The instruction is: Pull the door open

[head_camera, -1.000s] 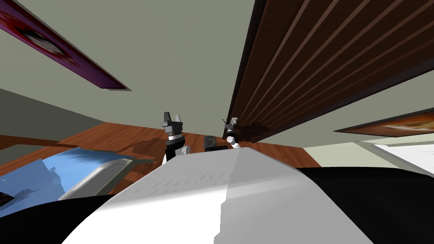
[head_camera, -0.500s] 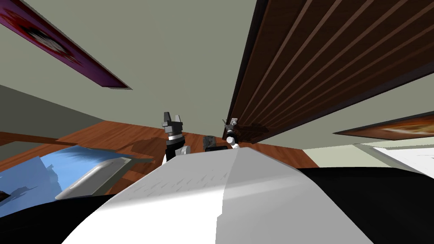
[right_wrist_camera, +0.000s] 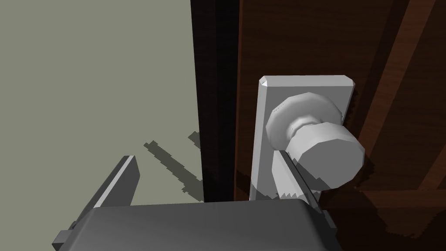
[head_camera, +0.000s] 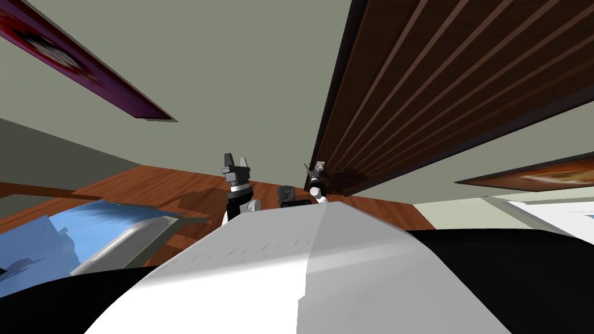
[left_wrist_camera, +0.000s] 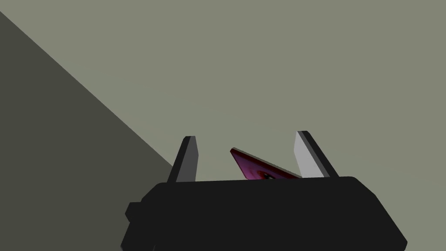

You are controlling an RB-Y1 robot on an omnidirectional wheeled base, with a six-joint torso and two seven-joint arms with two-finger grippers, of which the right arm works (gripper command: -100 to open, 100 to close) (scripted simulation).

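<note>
- The door, dark brown with lighter raised strips, is seen in the head view on the robot's right. It is set in a grey-green wall, and its handle edge lies just ahead of the right arm.
- The right gripper is held at that edge with its fingers spread wide and nothing clasped between them.
- One finger is laid along the light grey backplate, tucked beside the neck of the knob and touching the knob's side. The knob itself sits outside the gap.
- The other finger stands in front of the wall, well apart from the knob. The door's dark edge strip runs between the two fingers.
- A jagged shadow is cast on the wall just beside the strip.
- Whether the door has left its frame cannot be told.
- The left gripper is held upright near the wall, to the left of the right one. Its fingers are parted, with nothing between them.
- A reddish wood floor is shown below the wall.
- A dark red picture frame hangs on the wall to the left of the door, and a second frame to the right of it.
- A blue surface and a light grey slab lie low on the left. What they are cannot be told.
</note>
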